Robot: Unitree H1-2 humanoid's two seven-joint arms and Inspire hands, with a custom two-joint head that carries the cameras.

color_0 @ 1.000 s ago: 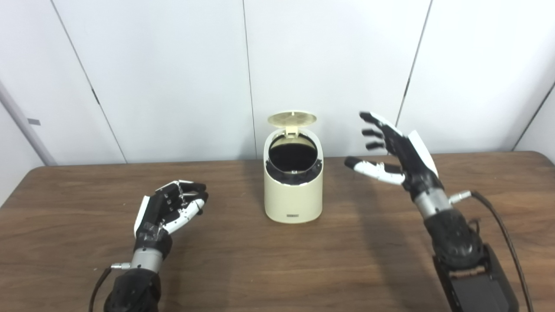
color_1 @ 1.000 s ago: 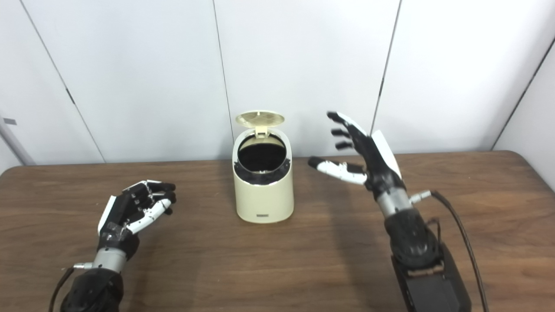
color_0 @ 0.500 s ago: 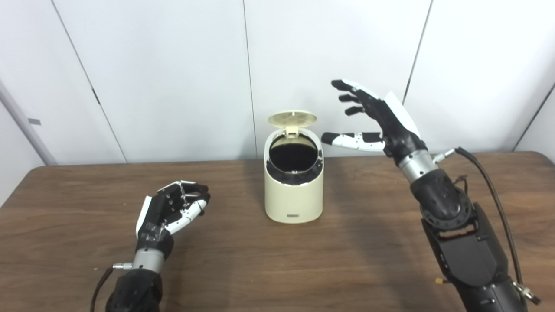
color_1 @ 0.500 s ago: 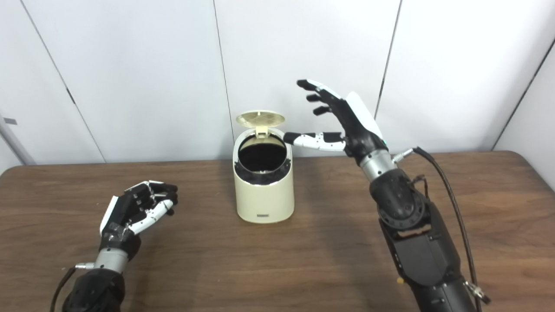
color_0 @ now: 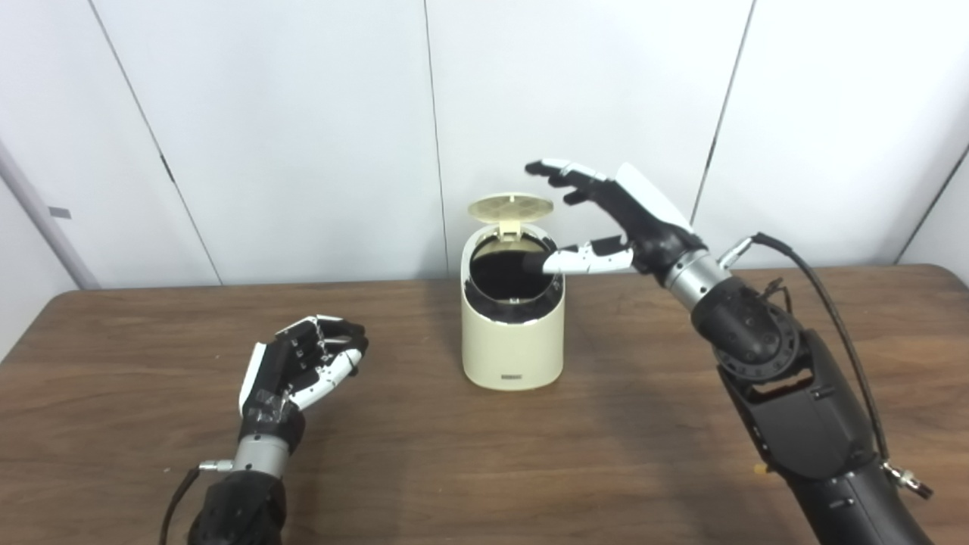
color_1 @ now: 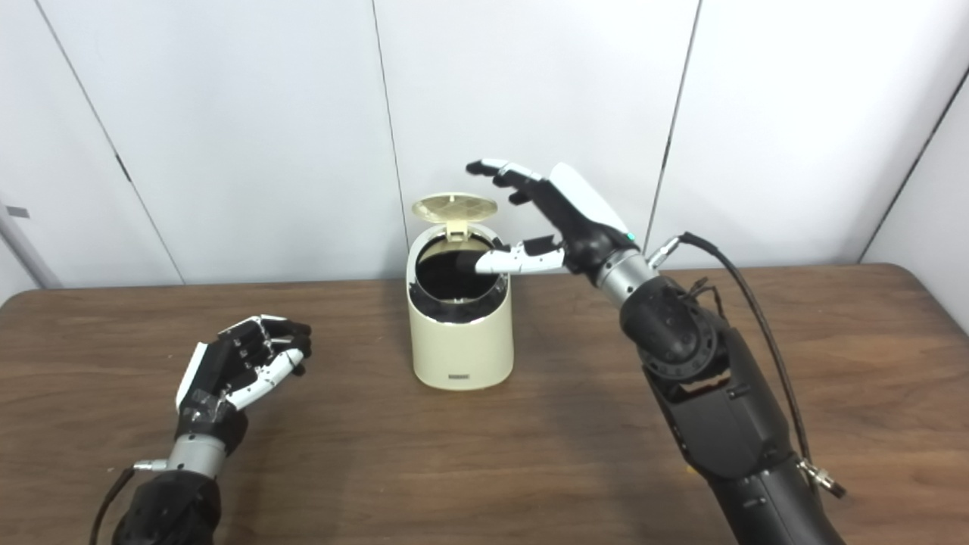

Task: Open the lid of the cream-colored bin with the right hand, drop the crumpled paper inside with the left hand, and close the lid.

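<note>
Right robot hand (color_0: 621, 216) spread beside lid (color_0: 509, 206)

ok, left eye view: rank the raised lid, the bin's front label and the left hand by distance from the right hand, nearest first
1. Raised lid: just left of the right hand, under its outstretched fingers.
2. Front label: low on the bin wall, below and left of the hand.
3. Left hand: far left, low over the table.

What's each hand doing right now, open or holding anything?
Left hand: fingers curled, nothing visible in it.
Right hand: open, empty, beside the raised lid of the bin.
</note>
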